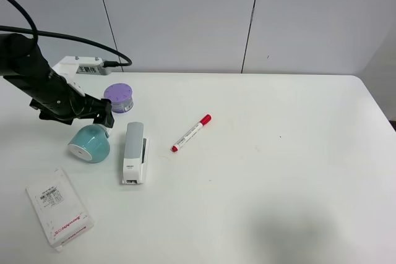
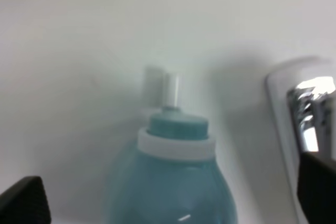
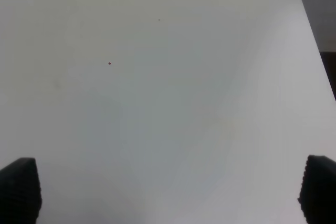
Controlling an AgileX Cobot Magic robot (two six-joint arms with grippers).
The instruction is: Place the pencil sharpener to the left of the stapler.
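Teal pencil sharpener [image 1: 90,143] lies left of the stapler [image 1: 133,152]; left gripper [image 1: 104,117] spread wide, apparently clear of it; right gripper [image 3: 168,190] likewise spread.

Layout on the table [image 1: 278,171], exterior high view. The pencil sharpener [image 1: 90,143] lies on its side just left of the stapler [image 1: 134,152], apart from it. The left gripper [image 1: 102,115] sits directly behind the sharpener. A round jar [image 1: 118,97] stands behind the stapler, right of the gripper. A marker [image 1: 191,133] lies diagonally to the stapler's right. A flat box [image 1: 59,208] lies nearest the front edge, left of and before the sharpener.
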